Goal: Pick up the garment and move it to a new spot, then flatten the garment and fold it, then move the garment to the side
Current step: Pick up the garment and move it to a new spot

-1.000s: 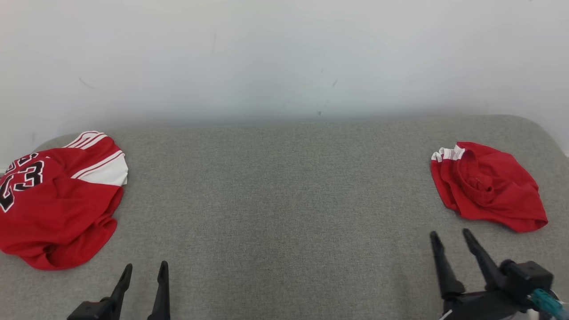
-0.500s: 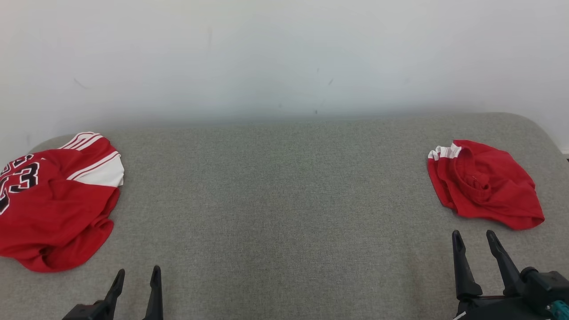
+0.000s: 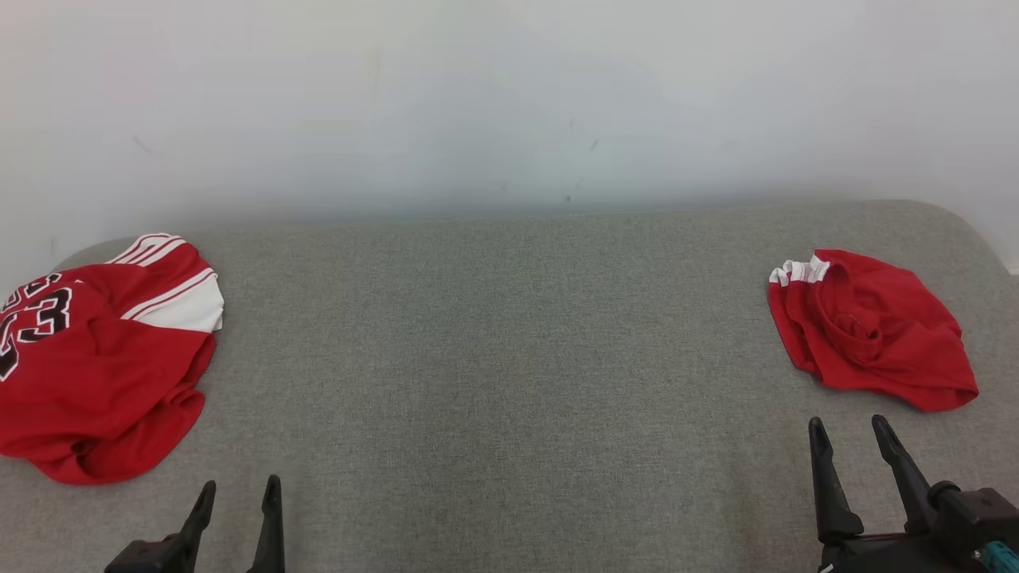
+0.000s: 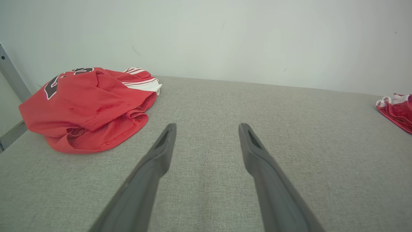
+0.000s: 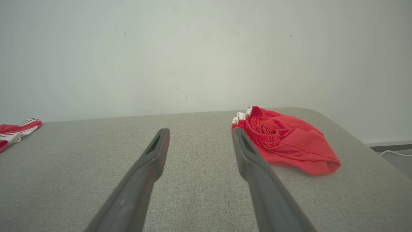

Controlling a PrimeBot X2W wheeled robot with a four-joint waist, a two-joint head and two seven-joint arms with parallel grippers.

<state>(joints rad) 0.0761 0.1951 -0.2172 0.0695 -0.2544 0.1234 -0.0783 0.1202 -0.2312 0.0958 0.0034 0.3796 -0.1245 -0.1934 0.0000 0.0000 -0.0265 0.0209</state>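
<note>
Now left pincer (image 3: pixel 240 483) and right pincer (image 3: pixel 847 421) hover spread over grey cushion (image 3: pixel 509 358).

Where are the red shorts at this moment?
In the head view, the red shorts lie crumpled on the grey surface, far right, just beyond the right gripper.

We are looking at a plain indoor room, more test space than home: a padded grey fabric surface (image 3: pixel 509 374) is standing against a scuffed white wall (image 3: pixel 509 95), a metal rail (image 4: pixel 9 74) is flanking it, and a white cable (image 5: pixel 386 152) is trailing across the floor (image 5: pixel 400 164).
</note>
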